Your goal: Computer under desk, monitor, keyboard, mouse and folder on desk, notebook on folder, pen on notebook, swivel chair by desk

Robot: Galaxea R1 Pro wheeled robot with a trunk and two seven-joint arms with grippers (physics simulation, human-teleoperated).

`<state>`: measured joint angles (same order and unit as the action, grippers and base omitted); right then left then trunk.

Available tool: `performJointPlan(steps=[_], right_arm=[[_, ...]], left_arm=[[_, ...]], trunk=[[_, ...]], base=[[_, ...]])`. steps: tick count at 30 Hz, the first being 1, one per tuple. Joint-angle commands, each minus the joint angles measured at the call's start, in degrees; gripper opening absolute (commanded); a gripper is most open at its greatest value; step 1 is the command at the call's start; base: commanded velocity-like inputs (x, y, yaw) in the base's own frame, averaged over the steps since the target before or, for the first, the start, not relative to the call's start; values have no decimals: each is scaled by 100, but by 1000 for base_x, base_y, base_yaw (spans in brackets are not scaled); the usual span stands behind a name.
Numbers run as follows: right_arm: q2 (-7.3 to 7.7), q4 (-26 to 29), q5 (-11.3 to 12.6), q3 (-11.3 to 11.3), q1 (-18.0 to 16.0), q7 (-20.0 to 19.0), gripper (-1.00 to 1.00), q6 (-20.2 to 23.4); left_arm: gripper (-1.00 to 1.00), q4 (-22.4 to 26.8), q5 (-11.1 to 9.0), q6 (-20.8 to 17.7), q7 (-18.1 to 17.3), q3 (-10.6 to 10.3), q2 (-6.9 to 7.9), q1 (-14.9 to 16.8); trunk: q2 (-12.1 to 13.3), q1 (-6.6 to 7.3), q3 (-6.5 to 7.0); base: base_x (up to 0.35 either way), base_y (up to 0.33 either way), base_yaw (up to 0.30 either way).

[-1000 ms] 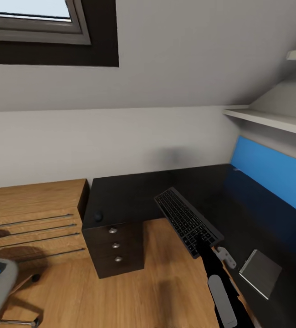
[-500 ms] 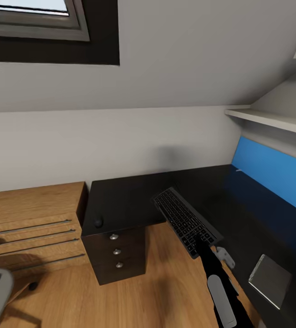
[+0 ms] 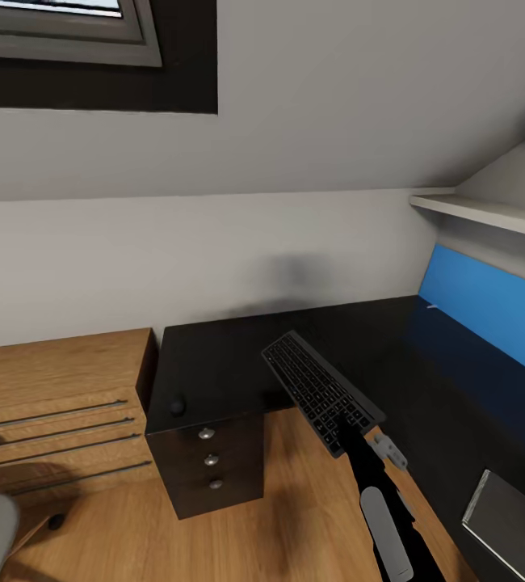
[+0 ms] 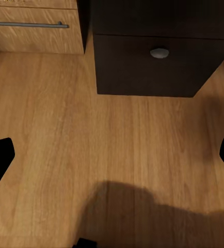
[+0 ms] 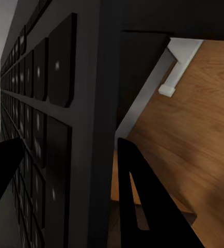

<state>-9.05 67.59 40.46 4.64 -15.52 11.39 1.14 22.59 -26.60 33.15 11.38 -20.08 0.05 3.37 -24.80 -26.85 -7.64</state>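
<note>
Keyboard [image 3: 322, 394] clamped in right gripper [image 3: 350, 427] — long axis runs away toward wall, over counter [image 3: 214, 356] edge; mouse [image 3: 177, 406] left, notebook [image 3: 503, 522] right.

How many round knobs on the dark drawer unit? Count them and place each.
3, stacked in a vertical line on the dark drawer unit front: top knob, middle knob, bottom knob. None seem hidden.
</note>
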Motion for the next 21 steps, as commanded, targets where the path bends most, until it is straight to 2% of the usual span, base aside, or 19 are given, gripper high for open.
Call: performJointPlan(steps=[1,6,13,15,18,21], right_arm=[[-2,5,57,8,-4,1,-100,9],[-18,-2,51,7,2,21,-100,-33],[-65,-165,124,-10,5,54,-100,-767],[-76,-208,256,-17,5,55,-100,-873],[-88,-231,586,-31,5,54,-100,-942],[-94,-247,1078,-129,5,50,-100,-980]], left_arm=[[100,0,-20,23,49,-48,4,6],[100,0,-20,23,49,-48,4,6],[100,0,-20,22,49,-48,3,6],[100,0,-20,22,49,-48,-1,6],[100,0,-20,24,49,-48,-5,6],[100,0,-20,23,49,-48,-11,6]], trunk=[[-11,-3,-12],[-11,-3,-12],[-11,-3,-12],[-11,-3,-12],[-11,-3,-12],[-11,-3,-12]], base=[[11,2,0],[4,1,0],[0,0,0],[0,0,0],[0,0,0],[0,0,0]])
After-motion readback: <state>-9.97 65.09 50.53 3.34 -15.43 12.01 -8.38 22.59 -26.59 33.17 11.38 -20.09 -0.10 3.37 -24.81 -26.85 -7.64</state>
